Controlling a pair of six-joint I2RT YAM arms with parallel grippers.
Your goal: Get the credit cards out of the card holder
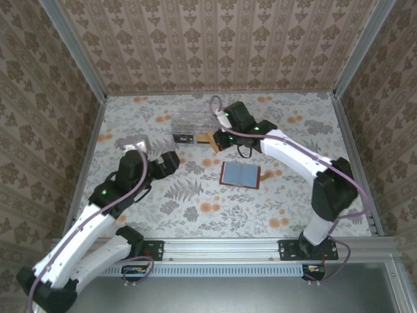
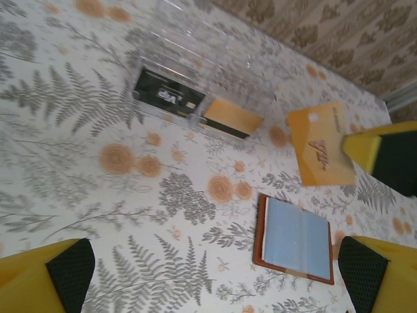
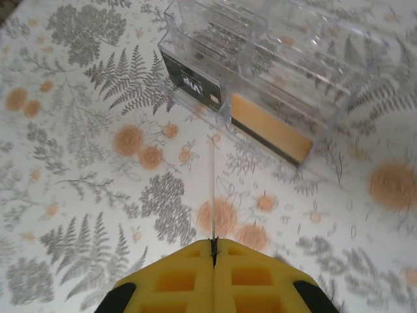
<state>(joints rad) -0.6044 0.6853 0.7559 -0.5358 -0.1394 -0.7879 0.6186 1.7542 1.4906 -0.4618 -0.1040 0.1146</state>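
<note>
Reaches forward with the left arm, folded back at the elbow, left gripper (image 2: 215, 277) spread wide, yellow fingers (image 2: 39, 283) far apart; stretches the right arm up and inward toward the back centre, right gripper (image 3: 214, 249) pinched tight on a thin card (image 3: 212, 186) held edge-on.

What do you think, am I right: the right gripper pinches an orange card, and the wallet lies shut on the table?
Not quite. The wallet is open, blue inner faces up, as the left wrist view shows. So: the right gripper pinches an orange card, and the wallet lies open on the table.
</note>
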